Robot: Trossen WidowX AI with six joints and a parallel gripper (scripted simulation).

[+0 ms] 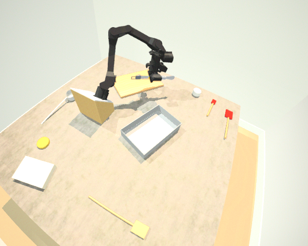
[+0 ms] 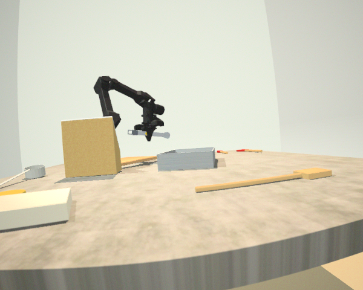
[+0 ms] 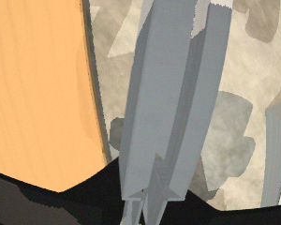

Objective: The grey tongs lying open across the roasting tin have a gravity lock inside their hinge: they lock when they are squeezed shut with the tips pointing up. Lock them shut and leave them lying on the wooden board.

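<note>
Exterior view showed the black gripper (image 1: 155, 78) (image 2: 149, 137) pointing down, its fingers nearly together and clamped on the grey tongs (image 1: 167, 77) (image 2: 160, 134) (image 3: 164, 84) around their middle. The tongs hung in the air, roughly level, with the rectangular hinge end reaching out to one side of the gripper and the rounded tips to the other. A small yellow patch showed on them right at the fingers. In the wrist view the two long grey arms of the tongs ran close alongside each other away from the fingers; whether the lock had caught could not be told. Below the gripper and toward the arm's base lay the wooden board (image 1: 135, 85) (image 2: 136, 160) (image 3: 37, 94), flat on the table (image 1: 175, 185) (image 2: 175, 225), and the top view put the hinge end over it, while the tips reached past its edge. Lower than the gripper, on the exterior camera's side, the grey roasting tin (image 1: 162, 142) (image 2: 186, 161) (image 3: 273, 159) stood well apart from the tongs. A small white round pot (image 1: 196, 92) stood off beyond the tips' side of the gripper, and farther out the same way lay two red-headed spatulas with wooden handles (image 1: 227, 127) (image 2: 251, 151).
</note>
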